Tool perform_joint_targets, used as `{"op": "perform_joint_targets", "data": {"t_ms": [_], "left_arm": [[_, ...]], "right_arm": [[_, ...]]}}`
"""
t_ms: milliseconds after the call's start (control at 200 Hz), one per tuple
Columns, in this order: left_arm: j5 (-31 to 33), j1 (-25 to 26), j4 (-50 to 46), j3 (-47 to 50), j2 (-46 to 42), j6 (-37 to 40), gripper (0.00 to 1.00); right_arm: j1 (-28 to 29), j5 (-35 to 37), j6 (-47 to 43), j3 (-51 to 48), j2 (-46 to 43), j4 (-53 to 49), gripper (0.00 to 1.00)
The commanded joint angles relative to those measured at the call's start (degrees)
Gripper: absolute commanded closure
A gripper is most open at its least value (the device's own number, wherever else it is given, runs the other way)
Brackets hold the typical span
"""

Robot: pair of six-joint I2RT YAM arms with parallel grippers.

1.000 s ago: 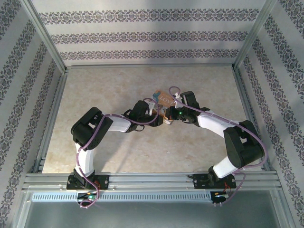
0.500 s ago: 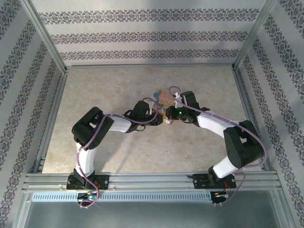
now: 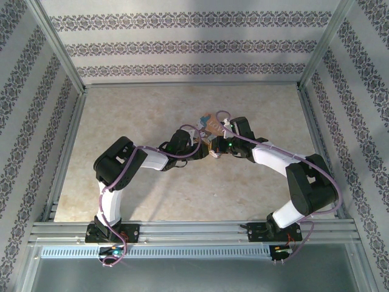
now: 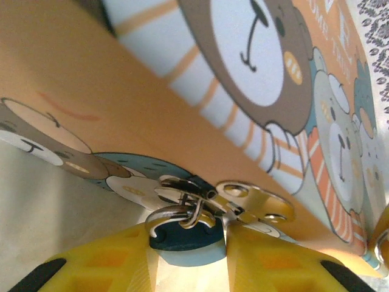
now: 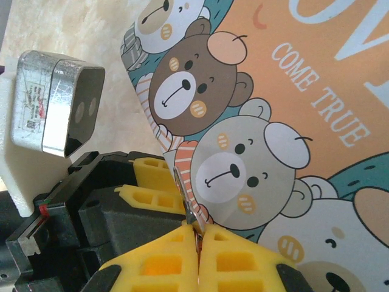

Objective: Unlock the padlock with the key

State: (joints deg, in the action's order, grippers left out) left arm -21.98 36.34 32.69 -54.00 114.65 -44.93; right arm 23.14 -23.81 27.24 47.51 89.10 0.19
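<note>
Left gripper (image 4: 188, 240) has its yellow fingers (image 4: 115, 261) standing narrow on either side of the blue body of the padlock (image 4: 209, 207). The body fills the gap and both pads look to touch it, so I read this as a pinch on the padlock. A small shackle and a brass-coloured clasp sit above that body, lying against the printed face of the box (image 4: 152, 115). Right gripper (image 5: 197, 234) is closed all the way, its two fingers meeting on a thin metal piece, likely the key, just below the grey bear (image 5: 234, 176). From above, the printed box sits tilted between the two wrists and looks lifted off the table (image 3: 140, 109). It appears deep-sided, stiff and light, with a smooth glossy print. A grip on only the padlock's edge would probably let it swivel or slide once the key pushes against it. A deeper hold across the two flat faces, close to the side the key must enter, would likely steady it better. Where the keyhole lies I cannot tell. The key is tiny, hard and slick, and its head is likely its only broad part, so that is the place to hold it, flat across both faces so it can be turned without rolling. The shackle and clasp hold the padlock to the box
</note>
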Motion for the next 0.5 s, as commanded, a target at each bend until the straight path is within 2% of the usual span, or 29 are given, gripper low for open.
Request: {"op": "perform_joint_targets", "data": {"t_ms": [0,145,325,495], "left_arm": [[0.4,0.7,6.0,-0.2,1.2,-1.7,0.70],[0.6,0.6,6.0,0.4,0.5,-1.0,0.74],[0.0,0.7,6.4,0.9,-0.9,-1.1,0.75],[-1.2,0.7,7.0,1.7,-2.6,-2.7,0.75]], "right_arm": [[1.2,-0.5,0.8,-1.3,0.4,-2.9,1.00],[1.3,-1.2,1.1,-0.8,-0.9,-3.1,1.00],[1.3,-0.8,0.6,-1.5,-6.4,-3.8,1.00],[1.7,1.6,-1.0,-7.0,-13.9,-4.4,1.00]]}}
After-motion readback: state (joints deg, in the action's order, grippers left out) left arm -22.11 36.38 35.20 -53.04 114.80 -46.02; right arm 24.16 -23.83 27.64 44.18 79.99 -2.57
